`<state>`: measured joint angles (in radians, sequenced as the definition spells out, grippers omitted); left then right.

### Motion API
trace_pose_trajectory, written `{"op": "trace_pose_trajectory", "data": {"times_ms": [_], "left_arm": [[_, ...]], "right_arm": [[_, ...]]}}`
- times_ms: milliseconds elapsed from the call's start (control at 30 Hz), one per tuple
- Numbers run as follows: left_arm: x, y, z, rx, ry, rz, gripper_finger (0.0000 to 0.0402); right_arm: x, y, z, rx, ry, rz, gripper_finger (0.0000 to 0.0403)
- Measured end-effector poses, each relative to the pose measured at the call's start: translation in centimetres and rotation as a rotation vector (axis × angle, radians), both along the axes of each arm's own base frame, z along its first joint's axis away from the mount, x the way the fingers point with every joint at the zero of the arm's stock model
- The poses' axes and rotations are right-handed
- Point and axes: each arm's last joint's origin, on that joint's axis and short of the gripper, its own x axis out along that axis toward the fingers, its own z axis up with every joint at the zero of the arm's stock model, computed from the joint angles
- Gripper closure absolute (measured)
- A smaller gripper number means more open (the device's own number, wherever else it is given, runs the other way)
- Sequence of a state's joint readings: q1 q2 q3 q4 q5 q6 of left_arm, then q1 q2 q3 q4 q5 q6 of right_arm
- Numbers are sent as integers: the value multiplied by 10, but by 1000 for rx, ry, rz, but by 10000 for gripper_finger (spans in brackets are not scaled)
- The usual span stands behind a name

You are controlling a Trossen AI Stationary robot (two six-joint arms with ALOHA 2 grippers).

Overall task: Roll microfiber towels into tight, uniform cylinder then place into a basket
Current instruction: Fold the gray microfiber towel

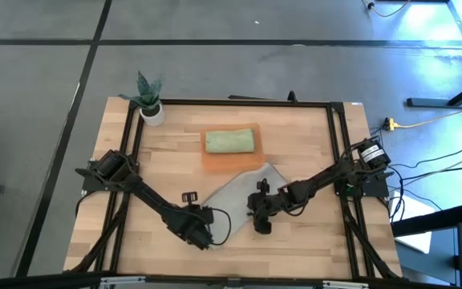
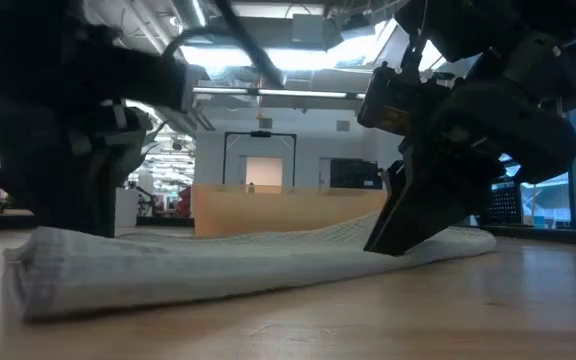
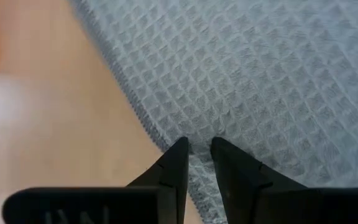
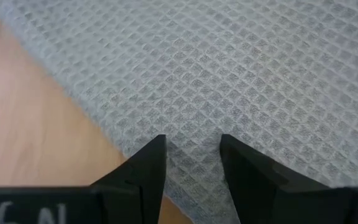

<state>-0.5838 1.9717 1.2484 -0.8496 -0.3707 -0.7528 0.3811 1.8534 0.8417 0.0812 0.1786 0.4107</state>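
High view: surface (image 1: 167, 160) carries a grey waffle towel (image 1: 239, 193) at centre, spread so its near edge can be rolled. Basket (image 1: 231, 157) touches the towel at 12 o'clock and holds a rolled green towel (image 1: 229, 142), room beside it doubtful. Left tool (image 3: 196, 152) at 7 o'clock, fingers slightly apart over the towel's hem, grip uncertain. Right tool (image 4: 192, 149) at 5 o'clock straddles the cloth, partly spread. Bare surface lies at 6 o'clock
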Motion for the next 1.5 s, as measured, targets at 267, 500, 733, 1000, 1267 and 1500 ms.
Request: {"op": "trace_pose_trajectory", "data": {"times_ms": [267, 500, 733, 1000, 1267, 1500], "left_arm": [[6, -21, 0, -115, -130, -44, 339], [11, -29, -1, -154, -186, -98, 338], [19, -33, -3, -154, -223, -220, 343], [13, -34, 0, -76, -215, -273, 344], [10, -37, 2, -68, -214, -285, 344], [11, -38, 4, -65, -224, -286, 341]], "right_arm": [[-5, -1, -1, -14, 64, 6, 247], [-16, -6, 6, -46, 145, 4, 247], [-23, -9, 7, -85, 209, -4, 247], [-32, 3, 28, -143, 176, 82, 247], [-30, 41, 56, -224, -28, 232, 247], [-18, 64, 64, -224, -246, 353, 247]]}}
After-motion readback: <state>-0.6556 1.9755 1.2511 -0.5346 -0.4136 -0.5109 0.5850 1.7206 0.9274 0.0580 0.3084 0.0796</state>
